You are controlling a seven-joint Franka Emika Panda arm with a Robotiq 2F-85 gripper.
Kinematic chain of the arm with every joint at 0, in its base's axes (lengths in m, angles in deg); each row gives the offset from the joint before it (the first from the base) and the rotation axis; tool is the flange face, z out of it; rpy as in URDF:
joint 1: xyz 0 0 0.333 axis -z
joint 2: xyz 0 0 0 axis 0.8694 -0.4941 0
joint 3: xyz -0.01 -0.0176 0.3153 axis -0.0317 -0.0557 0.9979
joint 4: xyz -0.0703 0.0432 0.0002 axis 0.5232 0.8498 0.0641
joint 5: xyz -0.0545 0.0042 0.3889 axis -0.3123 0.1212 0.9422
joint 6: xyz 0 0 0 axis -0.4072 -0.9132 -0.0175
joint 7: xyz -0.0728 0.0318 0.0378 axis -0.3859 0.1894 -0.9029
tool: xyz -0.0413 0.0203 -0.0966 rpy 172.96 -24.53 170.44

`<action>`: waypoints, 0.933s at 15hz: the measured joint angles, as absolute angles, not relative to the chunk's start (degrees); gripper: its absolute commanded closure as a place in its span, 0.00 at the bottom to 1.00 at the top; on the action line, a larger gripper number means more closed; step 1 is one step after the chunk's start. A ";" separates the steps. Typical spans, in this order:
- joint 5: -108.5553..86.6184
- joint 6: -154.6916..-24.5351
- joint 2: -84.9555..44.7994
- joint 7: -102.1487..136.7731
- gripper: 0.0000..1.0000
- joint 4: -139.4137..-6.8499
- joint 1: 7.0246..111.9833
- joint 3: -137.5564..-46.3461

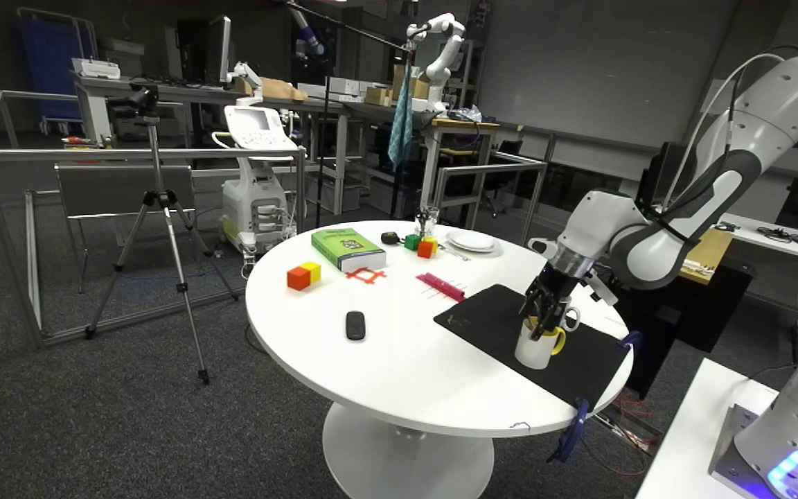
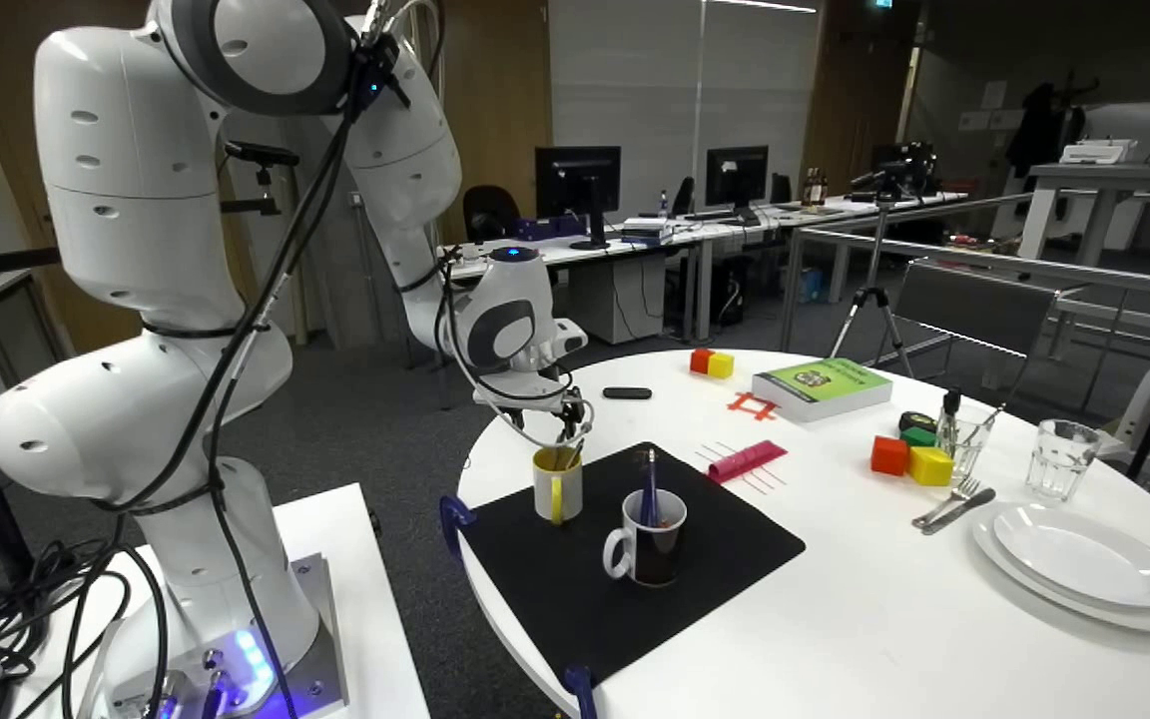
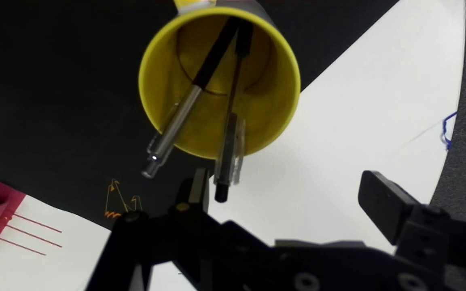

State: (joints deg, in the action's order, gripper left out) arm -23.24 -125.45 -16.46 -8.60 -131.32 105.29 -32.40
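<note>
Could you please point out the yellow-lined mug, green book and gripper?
Yellow-lined mug (image 3: pixel 208 115): wrist view, inner wall.
Green book (image 2: pixel 823 383): in an exterior view, upper cover.
Gripper (image 3: pixel 284 182): wrist view, midway between its fingertips.

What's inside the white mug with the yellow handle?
Inside the mug, a silver and black pen and a clear and dark pen lean side by side, sticking out. They cover part of its bottom, and their lower tips can't be made out.

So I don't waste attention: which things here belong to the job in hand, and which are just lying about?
Apparently the job: open gripper; yellow-lined mug; silver-barreled pen and clear-clipped pen inside it.

Apparently lying about: green book; red cubes; yellow cubes; glass tumbler; white plates.
</note>
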 measured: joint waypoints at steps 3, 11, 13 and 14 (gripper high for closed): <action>-23.38 -125.45 -16.49 -8.60 0.00 -131.32 104.27 -33.03; -23.54 -125.40 -16.50 -8.60 0.46 -131.25 101.98 -35.18; -23.57 -125.40 -16.50 -8.60 0.61 -131.21 101.44 -35.82; -23.59 -125.39 -16.50 -8.60 0.70 -131.01 101.24 -36.03</action>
